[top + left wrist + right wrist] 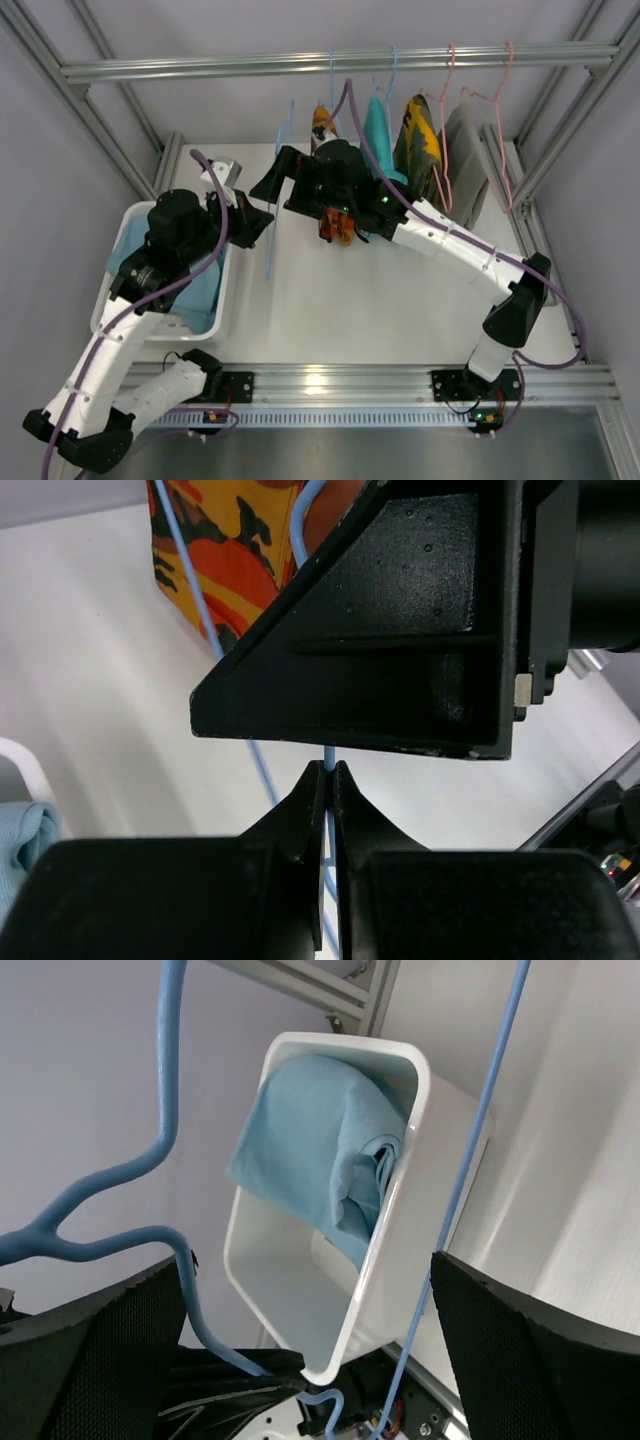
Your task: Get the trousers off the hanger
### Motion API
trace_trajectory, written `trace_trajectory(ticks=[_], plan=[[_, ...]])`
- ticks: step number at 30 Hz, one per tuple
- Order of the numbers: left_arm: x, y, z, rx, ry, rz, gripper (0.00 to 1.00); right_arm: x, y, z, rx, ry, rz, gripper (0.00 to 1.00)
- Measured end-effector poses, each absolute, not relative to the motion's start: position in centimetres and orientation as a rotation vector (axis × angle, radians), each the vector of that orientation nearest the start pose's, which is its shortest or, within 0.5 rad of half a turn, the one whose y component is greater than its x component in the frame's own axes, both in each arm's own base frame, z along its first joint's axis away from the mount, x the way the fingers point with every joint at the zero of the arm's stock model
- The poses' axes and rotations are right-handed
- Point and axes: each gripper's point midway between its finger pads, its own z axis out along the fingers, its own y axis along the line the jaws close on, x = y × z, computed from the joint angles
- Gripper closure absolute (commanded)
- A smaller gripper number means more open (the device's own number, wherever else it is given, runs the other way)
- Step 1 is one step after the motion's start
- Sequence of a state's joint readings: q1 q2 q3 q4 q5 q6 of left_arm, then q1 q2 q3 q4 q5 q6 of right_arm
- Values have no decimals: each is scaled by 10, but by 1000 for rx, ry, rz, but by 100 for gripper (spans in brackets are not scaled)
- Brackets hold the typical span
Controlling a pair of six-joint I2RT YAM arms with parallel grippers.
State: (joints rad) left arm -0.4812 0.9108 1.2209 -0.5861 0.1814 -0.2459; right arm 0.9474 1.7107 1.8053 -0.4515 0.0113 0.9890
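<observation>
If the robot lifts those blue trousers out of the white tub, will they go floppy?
Probably floppy: the trousers lie crumpled in soft folds inside the tub. They likely feel light and would droop from wherever they're pinched; nothing stiff shows in the cloth.

Table centre (pixel 340 310) lies open; the hanger (pixel 270 260) hangs mid-left, garments (pixel 465 150) crowd the rear, bin (pixel 103 300) far left.

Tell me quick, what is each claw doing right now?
Left claw: closed, pinching the hanger wire.
Right claw: open, holding nothing.
</observation>
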Motion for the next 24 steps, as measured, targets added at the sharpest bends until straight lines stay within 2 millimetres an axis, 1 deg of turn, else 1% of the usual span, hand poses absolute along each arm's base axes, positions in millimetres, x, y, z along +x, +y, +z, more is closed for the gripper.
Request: trace_trajectory(ticks=[3, 7, 11, 14, 17, 19, 21, 24], plan=[[241, -174, 355, 341, 1842, -688, 100, 273, 439, 354, 17, 2131, 1243, 0], [242, -175, 355, 335, 1845, -690, 100, 265, 430, 363, -34, 2098, 1264, 0], [248, -179, 352, 326, 1867, -700, 100, 250, 409, 374, -120, 2006, 1277, 1], [255, -184, 350, 318, 1881, -709, 100, 238, 392, 387, -188, 1917, 1284, 0], [262, -188, 349, 314, 1887, -710, 100, 229, 380, 407, -256, 1815, 1293, 1], [267, -190, 355, 309, 1880, -711, 100, 221, 372, 419, -311, 1737, 1294, 0], [273, -193, 367, 306, 1859, -713, 100, 214, 364, 426, -369, 1683, 1281, 1], [282, -196, 392, 297, 1812, -717, 100, 203, 351, 440, -453, 1592, 1249, 1]])
